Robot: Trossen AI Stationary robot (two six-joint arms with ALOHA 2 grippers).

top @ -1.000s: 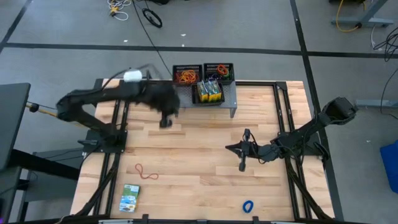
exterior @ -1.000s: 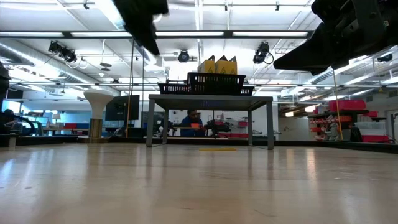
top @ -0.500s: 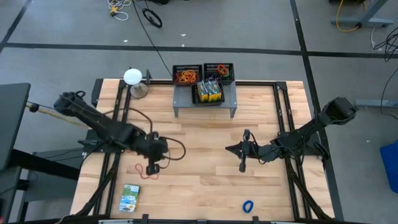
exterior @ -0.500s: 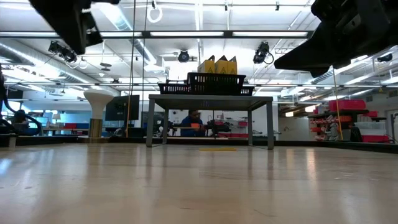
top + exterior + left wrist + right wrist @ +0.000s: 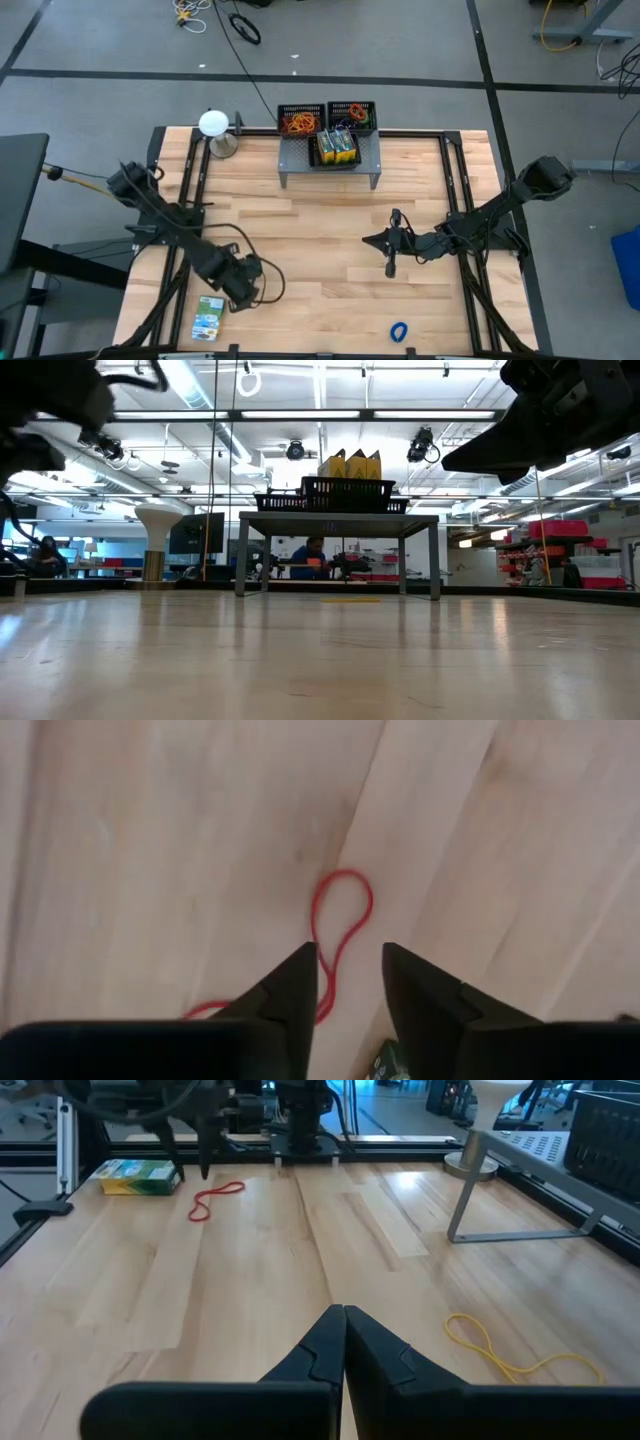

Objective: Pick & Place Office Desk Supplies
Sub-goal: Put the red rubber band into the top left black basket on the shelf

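Note:
A red rubber band (image 5: pixel 341 916) lies flat on the wood near the table's left near corner. My left gripper (image 5: pixel 350 960) points down over it, open, with the band still below its fingertips. From the right wrist view, this gripper (image 5: pixel 204 1168) stands just behind the band (image 5: pixel 216 1197). A green-white card box (image 5: pixel 210 318) lies flat beside it. My right gripper (image 5: pixel 390 264) hangs shut over the table's middle, holding nothing. A blue band (image 5: pixel 399 330) lies at the near edge, a yellow band (image 5: pixel 520 1352) near the shelf.
The grey perforated shelf (image 5: pixel 330 168) stands at the far middle, carrying two black mesh trays (image 5: pixel 300 121) of bands and yellow-green boxes (image 5: pixel 337 148). A white flared cup shape on a metal base is at the far left. Bare wood lies between the arms.
My left arm has swung from the shelf at the far edge toward the table's near left corner and come down, turning as it went. It now stands over the red band, hiding it from above. The band and box have stayed put.

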